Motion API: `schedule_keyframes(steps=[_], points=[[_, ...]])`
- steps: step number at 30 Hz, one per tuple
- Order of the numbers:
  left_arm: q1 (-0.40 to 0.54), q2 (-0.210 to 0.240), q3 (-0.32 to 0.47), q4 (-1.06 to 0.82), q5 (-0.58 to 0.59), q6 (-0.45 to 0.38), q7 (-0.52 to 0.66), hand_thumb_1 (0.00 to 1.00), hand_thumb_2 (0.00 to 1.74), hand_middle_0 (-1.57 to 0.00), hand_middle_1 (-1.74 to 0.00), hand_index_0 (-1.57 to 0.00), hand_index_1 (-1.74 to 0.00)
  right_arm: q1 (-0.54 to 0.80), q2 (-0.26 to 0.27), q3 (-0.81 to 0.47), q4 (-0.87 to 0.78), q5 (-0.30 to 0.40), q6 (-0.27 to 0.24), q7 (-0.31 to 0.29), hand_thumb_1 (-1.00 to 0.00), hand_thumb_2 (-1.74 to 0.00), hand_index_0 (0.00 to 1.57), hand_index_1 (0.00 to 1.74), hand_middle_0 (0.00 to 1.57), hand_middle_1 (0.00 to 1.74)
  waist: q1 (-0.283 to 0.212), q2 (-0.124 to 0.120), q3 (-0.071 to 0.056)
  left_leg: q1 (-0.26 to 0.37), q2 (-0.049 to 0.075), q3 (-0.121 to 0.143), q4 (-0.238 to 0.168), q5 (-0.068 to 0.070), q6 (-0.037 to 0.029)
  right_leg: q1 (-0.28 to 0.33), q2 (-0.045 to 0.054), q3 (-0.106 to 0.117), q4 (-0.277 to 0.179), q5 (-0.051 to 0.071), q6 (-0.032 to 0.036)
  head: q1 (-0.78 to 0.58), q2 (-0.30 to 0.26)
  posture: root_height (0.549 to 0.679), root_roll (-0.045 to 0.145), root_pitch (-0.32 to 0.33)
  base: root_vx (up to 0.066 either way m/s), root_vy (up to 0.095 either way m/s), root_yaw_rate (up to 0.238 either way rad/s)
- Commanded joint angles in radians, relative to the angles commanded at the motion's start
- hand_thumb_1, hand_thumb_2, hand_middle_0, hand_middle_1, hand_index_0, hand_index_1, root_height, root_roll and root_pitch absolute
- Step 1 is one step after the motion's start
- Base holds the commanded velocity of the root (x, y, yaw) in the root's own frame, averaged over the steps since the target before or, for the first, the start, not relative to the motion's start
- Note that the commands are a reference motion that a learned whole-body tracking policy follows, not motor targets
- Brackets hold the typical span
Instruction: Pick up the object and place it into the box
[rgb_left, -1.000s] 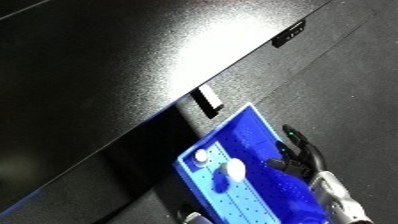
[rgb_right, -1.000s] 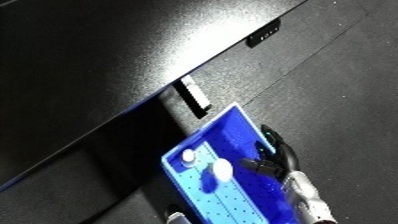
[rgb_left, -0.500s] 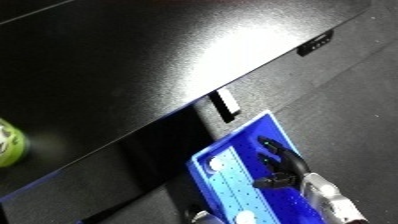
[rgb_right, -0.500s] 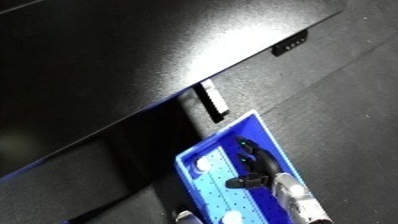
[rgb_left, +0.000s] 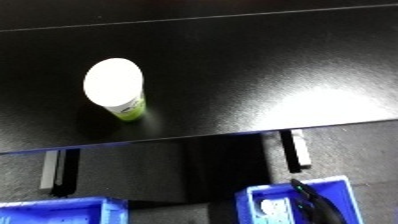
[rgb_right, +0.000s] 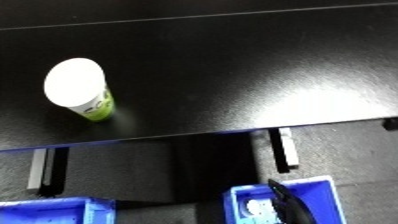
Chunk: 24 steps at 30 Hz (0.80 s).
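Observation:
A white-topped cup with a green label stands upright on the black table, left of centre. Below the table's front edge a blue bin shows at the bottom right, and a white object lies inside it. Black fingers of my right hand reach up over this bin from the lower edge, just right of the white object. Only the fingertips show. My left hand is out of sight.
A second blue bin sits at the bottom left on the dark floor. Two pale table brackets hang under the table's front edge. The back edge of the table runs along the top.
The camera has swung round, so the table now lies level and the cup has come into view. My right hand shows lower over the right bin than before.

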Motion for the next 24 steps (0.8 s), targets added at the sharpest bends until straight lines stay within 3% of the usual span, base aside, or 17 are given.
schedule_keyframes(steps=[7,14,21,24], points=[[0.009,0.009,-0.004,-0.009,0.009,-0.007,-0.013,0.0,0.0,0.0,0.0,0.0,0.0,0.024,0.023,0.038,0.001,-0.008,0.029,-0.033,0.0,0.0,0.0,0.0,0.0,0.0,0.025,-0.001,0.015,-0.011,-0.008,-0.017,0.019,0.002,0.0025,0.002,-0.015,-0.021,0.022,-0.007,0.0036,-0.164,-0.011,0.631,0.05,-0.093,0.018,-0.006,0.168],[0.014,0.019,0.005,-0.016,0.003,-0.021,-0.017,0.0,0.0,0.0,0.0,0.0,0.0,0.048,0.05,0.066,0.036,-0.008,0.014,-0.054,0.0,0.0,0.0,0.0,0.0,0.0,0.041,-0.006,0.029,-0.018,-0.011,-0.031,0.036,-0.002,0.0121,0.008,-0.0197,-0.032,0.02,-0.007,0.0066,-0.313,-0.066,0.631,0.046,-0.097,0.012,-0.006,0.047],[-0.02,0.028,0.007,-0.012,-0.026,-0.048,-0.006,0.0,0.0,0.0,0.0,0.0,0.0,0.029,0.069,0.081,0.141,-0.008,0.017,-0.047,0.0,0.0,0.0,0.0,0.0,0.0,0.053,-0.012,0.037,-0.021,-0.005,-0.037,0.031,0.003,0.0146,0.014,-0.0212,-0.041,0.017,-0.009,0.01,-0.365,-0.16,0.631,0.039,-0.099,-0.004,-0.002,-0.004],[-0.04,0.033,0.012,-0.015,-0.042,-0.058,-0.003,0.0,0.0,0.0,0.0,0.0,0.0,0.021,0.074,0.081,0.196,-0.006,0.017,-0.035,0.0,0.0,0.0,0.0,0.0,0.0,0.058,-0.014,0.037,-0.021,-0.003,-0.041,0.031,0.002,0.0146,0.019,-0.0219,-0.045,0.015,-0.01,0.0109,-0.366,-0.254,0.631,0.037,-0.1,0.004,-0.001,0.011]])
